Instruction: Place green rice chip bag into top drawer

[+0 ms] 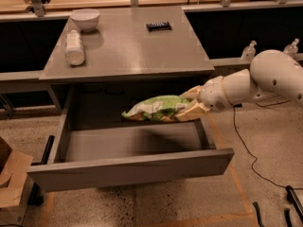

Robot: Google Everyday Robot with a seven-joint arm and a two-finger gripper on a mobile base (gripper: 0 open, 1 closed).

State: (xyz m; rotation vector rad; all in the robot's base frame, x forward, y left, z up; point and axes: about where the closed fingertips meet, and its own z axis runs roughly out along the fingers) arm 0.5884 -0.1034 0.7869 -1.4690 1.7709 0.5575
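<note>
The green rice chip bag (154, 109) is light green with white patches. It hangs level over the back right of the open top drawer (132, 167), inside its outline and below the tabletop's edge. My gripper (190, 105) reaches in from the right on a white arm and is opening at the bag's right end. The drawer is grey, wide and pulled fully out, and its floor shows nothing lying on it.
On the grey table (128, 44) lie a white bottle (74, 48) on its side, a white bowl (85, 19) and a small black bar (158, 26). A cardboard box (9, 178) stands at the lower left. Cables lie on the floor at the right.
</note>
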